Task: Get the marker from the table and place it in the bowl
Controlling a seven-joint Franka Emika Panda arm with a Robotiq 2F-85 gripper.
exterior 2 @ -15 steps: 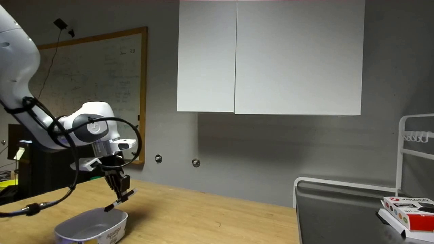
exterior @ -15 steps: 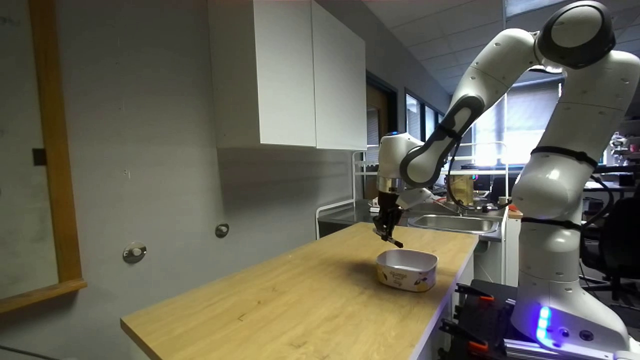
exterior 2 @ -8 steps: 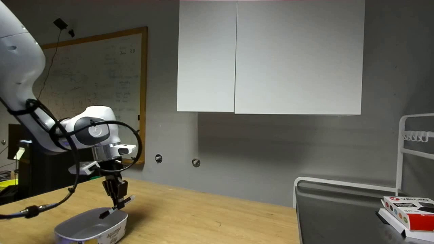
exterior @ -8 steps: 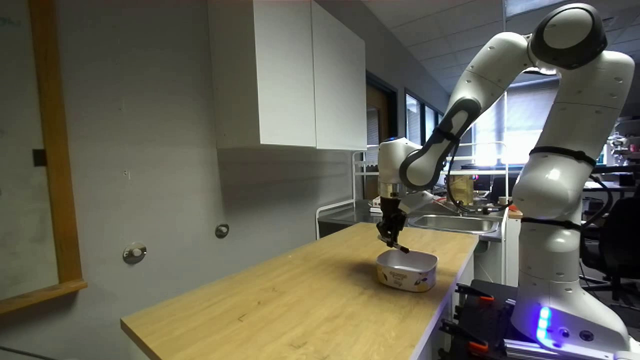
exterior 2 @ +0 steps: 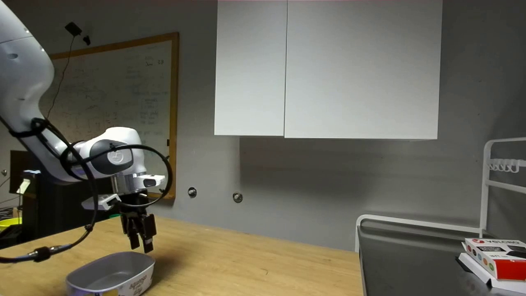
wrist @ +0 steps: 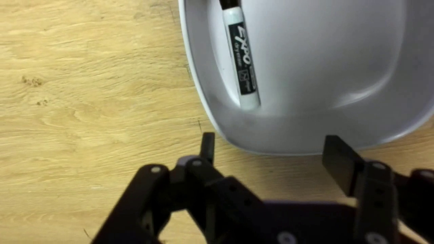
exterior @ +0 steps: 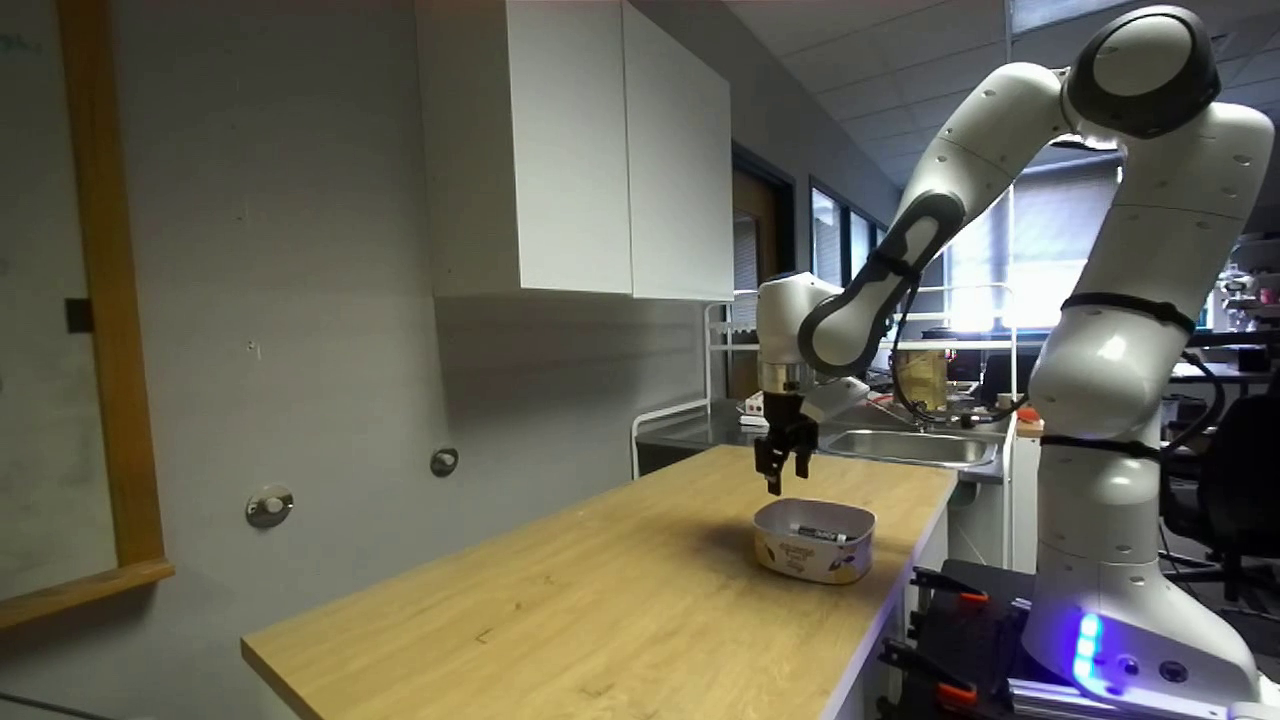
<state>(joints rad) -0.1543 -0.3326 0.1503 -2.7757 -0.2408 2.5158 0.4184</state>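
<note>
White, the marker [wrist: 241, 59] lies inside the bowl [wrist: 322, 61] below and ahead of your pincer [wrist: 270, 144], which stands wide and empty, presumably because you want the marker there.

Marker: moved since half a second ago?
Yes. In an exterior view, the marker went down and picture-right, from the gripper into the bowl, which stayed put.

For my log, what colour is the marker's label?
Black, with white lettering; the Expo dry-erase marker shows best in the wrist view.
</note>
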